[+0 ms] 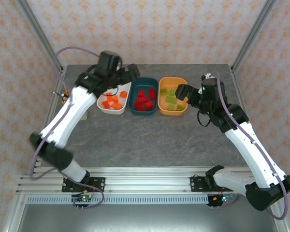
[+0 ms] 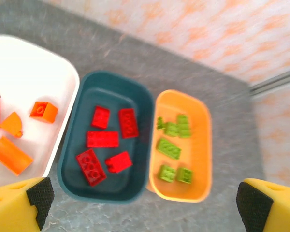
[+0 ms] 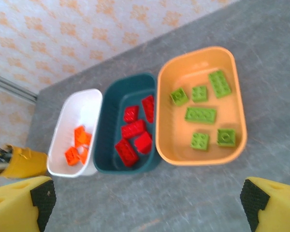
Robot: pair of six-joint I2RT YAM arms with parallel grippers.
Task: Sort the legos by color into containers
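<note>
Yellow fingers (image 2: 14,208) with black pads frame the bottom corners of the left wrist view. The left gripper (image 2: 145,208) is spread wide with nothing between its jaws, hanging over the tubs. The right gripper (image 3: 147,203) is just as wide and just as empty.

From the overhead camera the three tubs sit touching in a row at 12 o'clock on the grey table (image 1: 150,140). The white tub (image 2: 34,72) is toward 11 and holds the orange bricks (image 2: 43,111). The teal tub (image 2: 111,94) sits in the middle with the red bricks (image 2: 102,139). The orange tub (image 2: 198,145) is toward 1 and holds the lime green bricks (image 2: 168,148). I see no brick loose on the table, so the sorting looks finished to me.

If one needed moving, I'd expect it to be very light, hard and stiff, safe from crushing. The smooth glossy sides could slip or squirt out of a skewed pinch. The best hold is probably across two flat opposite side walls, jaws square to them, on the narrow width of an oblong brick, not on the studded top. Bricks lying against a tub wall leave little room for a finger, and the tubs look light enough to slide if nudged.
</note>
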